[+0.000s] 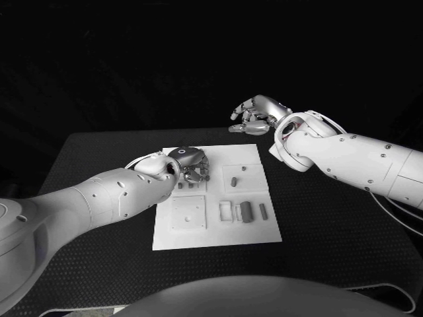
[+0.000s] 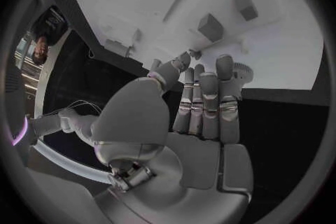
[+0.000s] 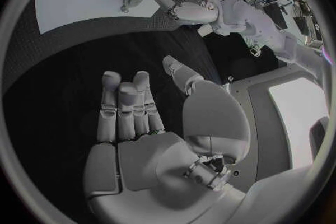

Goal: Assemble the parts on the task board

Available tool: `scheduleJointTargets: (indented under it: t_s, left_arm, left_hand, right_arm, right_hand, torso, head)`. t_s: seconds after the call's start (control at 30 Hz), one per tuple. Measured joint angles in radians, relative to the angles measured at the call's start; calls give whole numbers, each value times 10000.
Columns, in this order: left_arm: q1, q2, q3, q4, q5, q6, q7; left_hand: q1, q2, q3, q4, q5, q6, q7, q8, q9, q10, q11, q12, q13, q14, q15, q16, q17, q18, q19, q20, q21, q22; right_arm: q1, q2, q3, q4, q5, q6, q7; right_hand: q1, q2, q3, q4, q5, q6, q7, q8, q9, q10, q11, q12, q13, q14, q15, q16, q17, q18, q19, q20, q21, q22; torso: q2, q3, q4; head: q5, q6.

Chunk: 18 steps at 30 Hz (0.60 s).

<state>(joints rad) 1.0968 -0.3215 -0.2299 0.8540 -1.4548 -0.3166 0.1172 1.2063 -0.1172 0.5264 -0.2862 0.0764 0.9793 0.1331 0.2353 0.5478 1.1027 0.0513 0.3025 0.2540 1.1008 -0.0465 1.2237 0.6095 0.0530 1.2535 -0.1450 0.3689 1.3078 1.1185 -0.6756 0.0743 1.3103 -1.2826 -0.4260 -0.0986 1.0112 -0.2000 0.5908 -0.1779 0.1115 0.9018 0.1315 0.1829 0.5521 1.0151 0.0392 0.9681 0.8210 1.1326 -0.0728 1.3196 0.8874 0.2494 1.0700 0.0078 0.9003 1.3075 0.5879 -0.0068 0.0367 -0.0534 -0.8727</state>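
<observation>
Two silver hands are in play over the black table (image 1: 97, 148), and one white task board (image 1: 216, 234) lies flat in the middle of it, its long side running away from the robot. On the board's near right quarter four grey parts sit side by side in a row: an open pale tray, a small pale block (image 1: 225, 211), a wider dark cylinder lying down and a slim dark bar (image 1: 263, 211), close together but apart. Farther back, one small dark peg (image 1: 233, 179) lies in a square outline, and one tiny piece (image 1: 244, 168) sits just beyond it. On the near left there is one square recessed panel (image 1: 188, 212) with a small dot in its middle. The left hand (image 1: 186, 163) hangs over the board's far left corner, fingers pointing down at the surface; in the left wrist view that hand (image 2: 189, 117) shows its fingers straight and side by side, tips just above the white plate, with two grey blocks (image 2: 210, 27) beyond them, and nothing is held. Whether the fingertips touch the board, I cannot tell. The right hand (image 1: 256, 113) is up beyond the board's far edge, well apart from every part; the right wrist view shows it (image 3: 150, 123) with fingers stretched and loosely together, thumb set off, palm bare, gripping nothing.
</observation>
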Motion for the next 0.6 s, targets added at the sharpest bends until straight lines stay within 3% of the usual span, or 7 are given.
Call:
scheduleJointTargets:
  t_s: [0.17,0.6]
  left_arm:
    - [-4,105,1,-143,-73,64,-229]
    - [-90,251,5,-326,-144,206,-498]
  left_hand:
    - [-78,-79,-67,13,0,-81,76,0,-49,-37,63,-171,-18,-22,95,0,13,-18,-28,29,0,3]
    - [-79,-78,-67,13,0,-165,128,0,-103,-2,56,-287,41,-30,115,-1,71,-23,-28,98,-1,1]
  right_arm:
    - [0,8,0,4,1,0,0]
    - [0,11,0,9,3,0,1]
  right_hand:
    - [0,0,0,0,0,-2,1,0,0,0,0,0,0,0,0,0,0,0,-1,1,0,0]
    - [0,0,0,0,0,-6,2,0,-9,0,0,0,1,0,0,0,0,0,-15,15,0,0]
  torso:
    - [-4,3,1]
    - [-12,16,0]
  head:
    - [-8,0]
    - [-42,0]
